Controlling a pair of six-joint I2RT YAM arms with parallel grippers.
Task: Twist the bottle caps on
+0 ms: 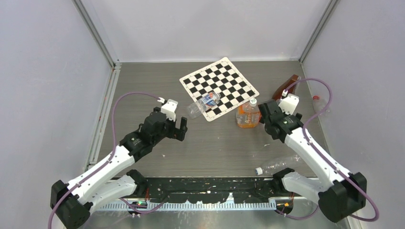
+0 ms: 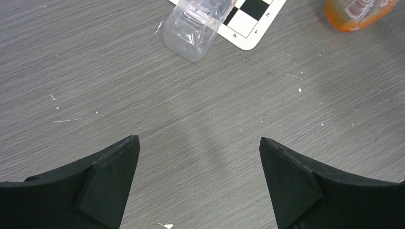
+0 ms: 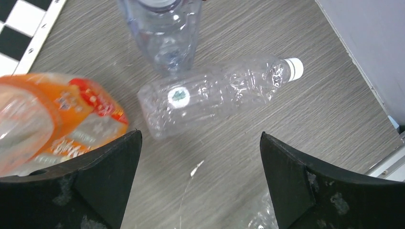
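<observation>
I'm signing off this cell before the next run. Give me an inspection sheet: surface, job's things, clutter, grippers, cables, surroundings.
Surface: grey wood-grain table, scattered white specks.
Job's things: small round white plastic screw cap sits on a clear plastic bottle lying near the front edge; labelled clear bottle lying partly on the black-and-white checkerboard mat; upright orange bottle; brown bottle lying at the right; no loose caps seen.
Clutter: that mat and a clear red-capped bottle by the right wall.
Grippers: left gripper and right gripper both open, holding nothing.
Cables: purple cable loops above each arm.
Surroundings: pale walls on three sides.
</observation>
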